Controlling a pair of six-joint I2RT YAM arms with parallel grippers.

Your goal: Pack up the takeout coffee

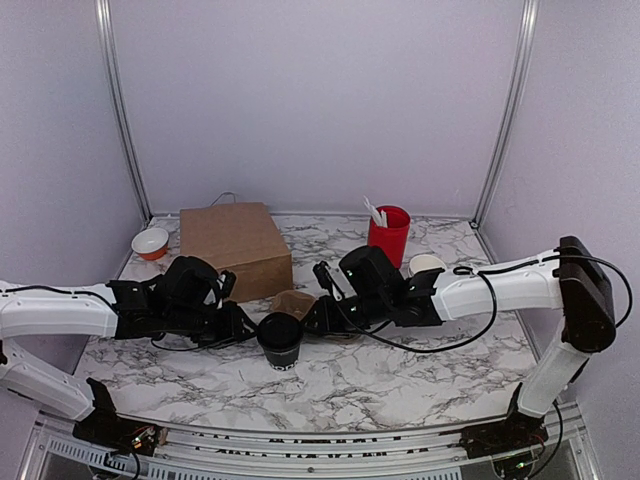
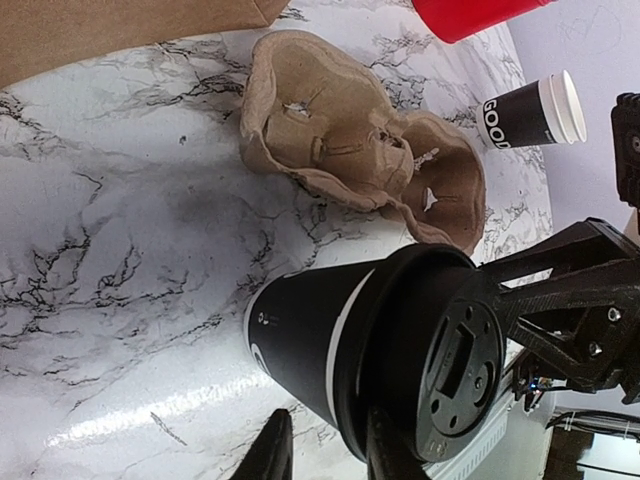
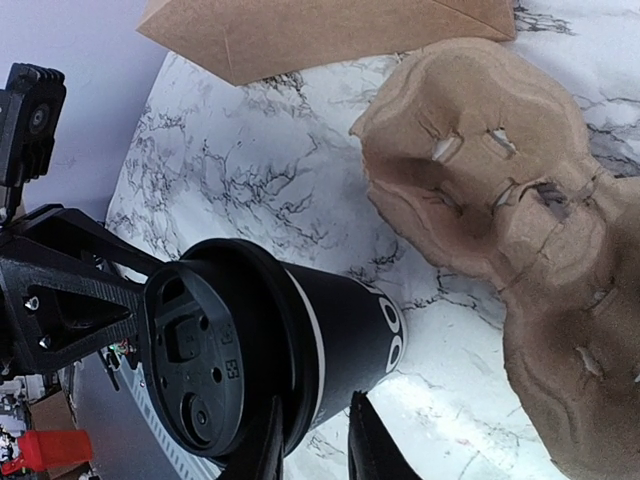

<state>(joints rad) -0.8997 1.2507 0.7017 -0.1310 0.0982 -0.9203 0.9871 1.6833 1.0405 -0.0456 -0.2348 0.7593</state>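
Where the coffee stands, a pulp carrier (dented) lies behind.

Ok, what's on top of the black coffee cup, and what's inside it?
A round black lid sits on the cup, covering its mouth. Whatever is inside cannot be seen, because the lid hides it.

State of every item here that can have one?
Small black paper cup: upright, round black plastic lid on.
Left gripper: fingers straddle cup's rim, grip unclear.
Right gripper: likewise.
Brown moulded-pulp cup carrier: empty.
Tall red cup: upright, holding white utensils.
Stack of lidless black cups: upright.
Brown paper bag: opening not visible.
Orange-and-white bowl: upright.
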